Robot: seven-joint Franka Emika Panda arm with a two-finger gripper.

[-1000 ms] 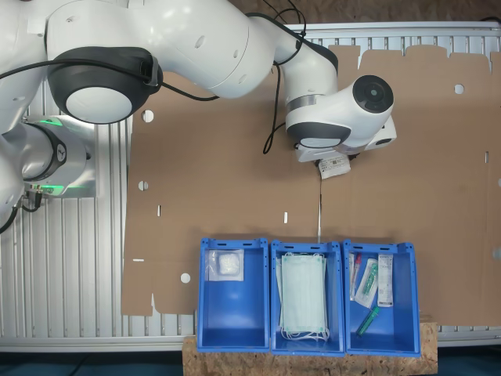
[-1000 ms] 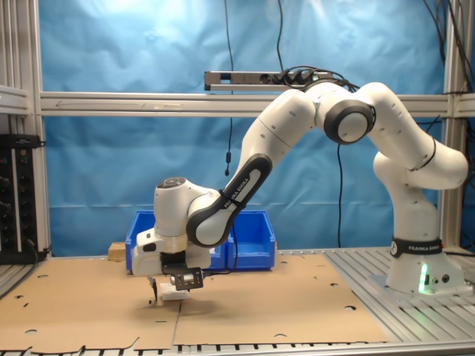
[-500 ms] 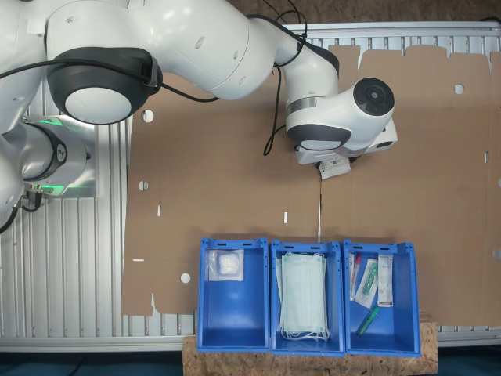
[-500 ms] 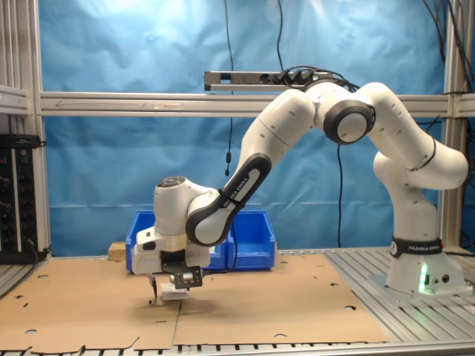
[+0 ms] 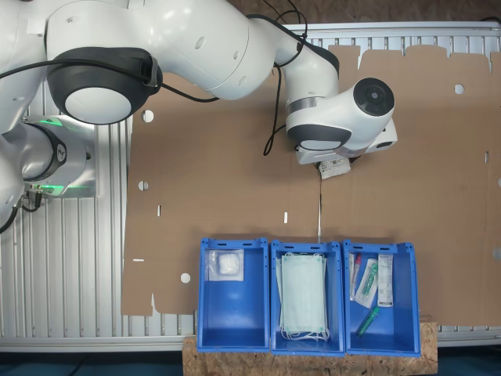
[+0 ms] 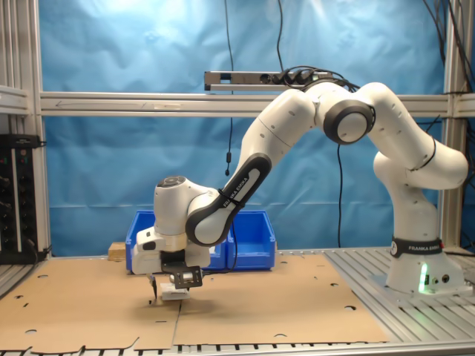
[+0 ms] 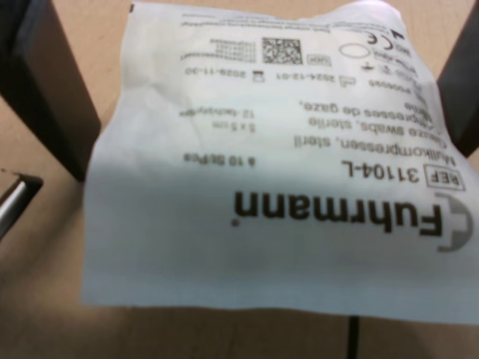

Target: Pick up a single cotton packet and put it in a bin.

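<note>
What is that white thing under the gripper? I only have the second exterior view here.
Observer: A cotton packet; the wrist view shows lines of dark print on its face.
Operator: Is it gripped?
Observer: In the wrist view, dark fingers of the gripper flank it above the cardboard. I cannot tell whether they clamp it.
Operator: What's in the bins?
Observer: In the first exterior view, the blue bin at the first exterior view's left holds one white square packet; its neighbours hold face masks and syringes.

Arm bent low, wrist down; end effector [image 6: 165, 291] fingers [image 7: 52, 82] open around packet, just above cardboard.
</note>
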